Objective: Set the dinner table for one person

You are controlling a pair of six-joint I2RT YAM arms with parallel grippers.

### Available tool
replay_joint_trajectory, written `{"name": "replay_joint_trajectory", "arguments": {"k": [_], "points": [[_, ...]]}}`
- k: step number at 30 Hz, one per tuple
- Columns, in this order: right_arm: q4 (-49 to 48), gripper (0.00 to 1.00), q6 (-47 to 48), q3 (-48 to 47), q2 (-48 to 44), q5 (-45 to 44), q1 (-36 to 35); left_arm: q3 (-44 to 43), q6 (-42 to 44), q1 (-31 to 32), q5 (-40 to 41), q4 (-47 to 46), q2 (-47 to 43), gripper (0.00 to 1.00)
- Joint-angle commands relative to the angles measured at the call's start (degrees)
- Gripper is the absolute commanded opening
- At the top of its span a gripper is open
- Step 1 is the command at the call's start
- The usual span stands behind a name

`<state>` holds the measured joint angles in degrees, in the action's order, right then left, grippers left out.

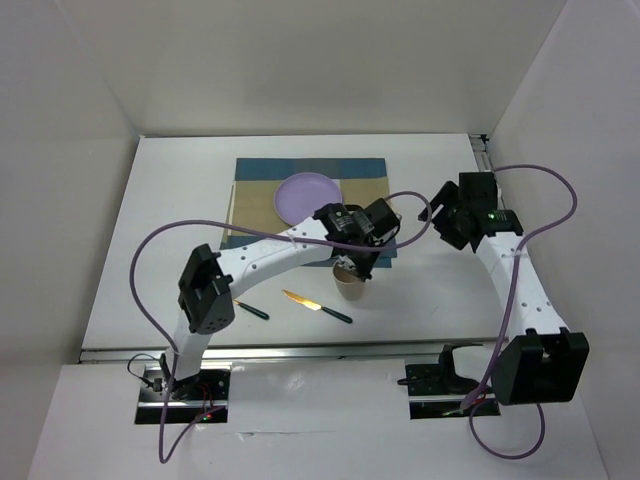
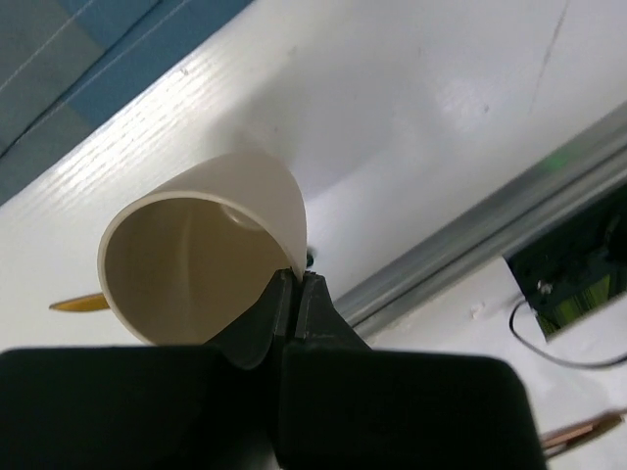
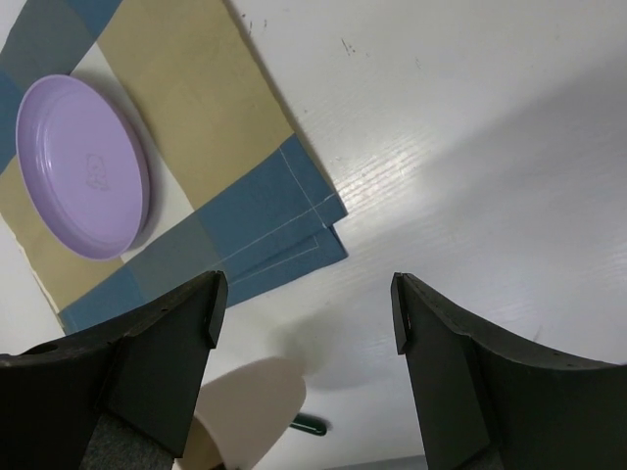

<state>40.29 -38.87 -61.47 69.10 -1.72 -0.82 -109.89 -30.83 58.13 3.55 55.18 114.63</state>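
**Item 1, left gripper** [image 2: 296,286]: jaws pinched together on the rim wall of the cup, one finger inside and one outside.

**Item 2, cup** [image 2: 196,255]: beige and empty, held tilted with its mouth toward the wrist camera. Whether its base touches the tabletop cannot be told.

**Item 3, knife** [image 1: 315,304]: orange blade, dark handle, flat on the table just left and near of the cup. A second dark-handled utensil [image 1: 252,310] lies further left, partly under the left arm.

**Item 4, placemat** [image 1: 365,172]: striped cloth beyond the cup, with a purple plate [image 1: 308,197] on it near the middle.

**Item 5, dinner table** [image 1: 170,220]: white top under everything, with an aluminium rail [image 2: 470,235] along the near edge.

**Item 6, right gripper** [image 3: 306,304]: fingers wide apart and empty, above bare table right of the placemat.

**Hazards (judged):** The pinch on one thin wall is narrow, so the cup may swivel or slip if moved fast. Set down tilted, it could tip or roll onto the knife. The two wrists are near each other, so a reach by either risks contact.

**Pose:** The left arm rises from the near-left base and bends at the elbow. Its forearm runs right and far to the centre, wrist angled down. The right arm leans far and left from its near-right base.
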Motion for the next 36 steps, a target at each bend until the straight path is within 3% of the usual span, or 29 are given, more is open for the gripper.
{"name": "replay_joint_trajectory", "arguments": {"k": [1, 7, 8, 11, 12, 14, 22, 26, 29, 32, 36], "points": [[2.3, 0.79, 0.2, 0.7, -3.3, -2.3, 0.4, -4.5, -1.6, 0.3, 5.1, 1.0, 3.4, 0.0], [3.6, 0.81, -1.2, 3.8, -5.8, -1.2, 0.9, -9.9, 0.3, 0.3, 8.7, 2.8, 11.0, 0.0], [3.6, 0.81, -1.2, 4.5, -5.8, -0.3, 0.9, -9.9, 0.3, 0.3, 8.7, 2.8, 11.1, 0.06], [3.0, 0.82, -1.2, 6.3, -7.0, 3.0, 0.9, -9.7, 0.3, 0.3, 7.5, 3.4, 10.1, 0.47], [2.3, 0.83, -1.2, 7.0, -7.0, 4.2, 0.9, -9.6, 0.9, 0.3, 7.5, 2.7, 9.3, 0.52], [0.8, 0.85, 0.1, 7.6, -7.0, 8.0, 0.9, -9.6, 0.9, 0.3, 7.0, 2.7, 7.7, 0.6], [-6.5, 0.87, 4.2, 11.4, -2.7, 22.3, 0.9, -14.7, 1.5, -1.6, 8.4, 10.3, -2.2, 0.73], [-10.6, 0.87, 7.8, 11.9, -1.2, 27.9, 0.9, -5.0, -1.2, -6.1, 9.6, 11.0, -10.8, 0.72], [-10.6, 0.85, 10.3, 11.3, 1.0, 28.6, -2.2, 8.8, -3.5, -10.3, 9.6, 9.8, -18.7, 0.68], [-11.6, 0.85, 11.0, 10.1, 3.4, 25.4, -9.6, 17.4, -8.0, -15.3, 11.2, 7.5, -27.7, 0.67], [-11.0, 0.83, 8.8, 9.3, 7.7, 15.5, -18.4, 31.2, -10.4, -23.0, 8.4, 3.4, -37.1, 0.78]]}}
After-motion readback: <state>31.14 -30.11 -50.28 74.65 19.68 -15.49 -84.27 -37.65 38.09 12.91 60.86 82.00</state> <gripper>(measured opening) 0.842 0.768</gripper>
